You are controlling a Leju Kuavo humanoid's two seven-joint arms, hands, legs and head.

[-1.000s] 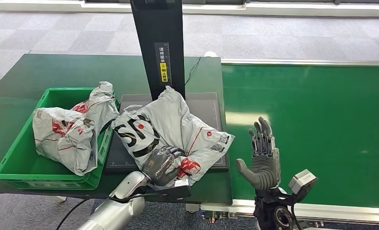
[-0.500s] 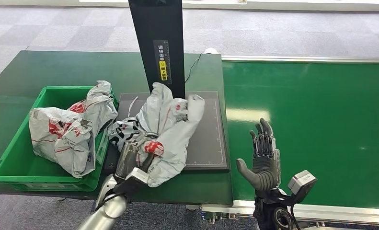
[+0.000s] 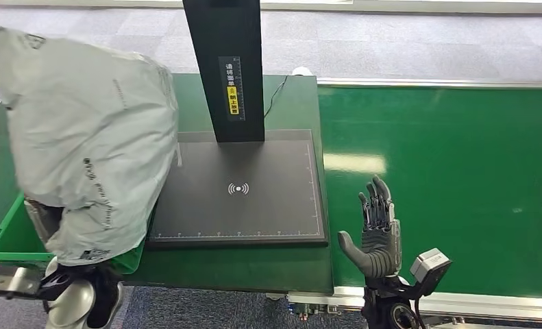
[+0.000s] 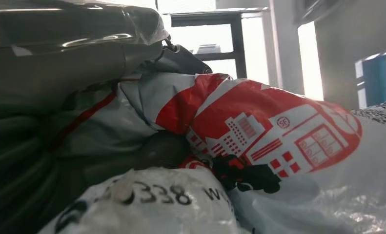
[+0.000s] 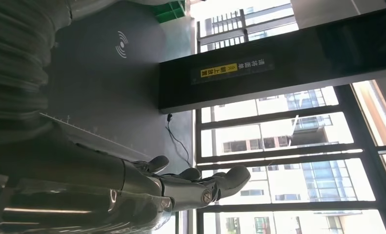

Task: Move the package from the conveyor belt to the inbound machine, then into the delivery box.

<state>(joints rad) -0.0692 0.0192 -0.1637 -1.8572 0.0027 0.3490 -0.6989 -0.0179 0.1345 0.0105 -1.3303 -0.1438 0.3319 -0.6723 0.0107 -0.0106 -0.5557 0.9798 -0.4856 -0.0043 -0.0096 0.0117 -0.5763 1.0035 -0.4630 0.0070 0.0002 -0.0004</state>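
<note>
Head view: grey crumpled plastic package [image 3: 90, 144] w/ small black print hangs lifted, left of the inbound machine [image 3: 240, 188] pad, above the green delivery box [image 3: 4, 243]. Right hand [image 3: 376, 229] upright by conveyor belt [image 3: 446, 185], fingers spread, holding nothing.
Left wrist view: left hand [image 4: 59, 58] grips package; red-white city print, black digits.
Right wrist view: fingers [image 5: 200, 187] apart, machine's pad beyond.

Package [image 3: 90, 137] lifted off scanner pad [image 3: 240, 188] (now bare), above green box [image 3: 1, 243].
</note>
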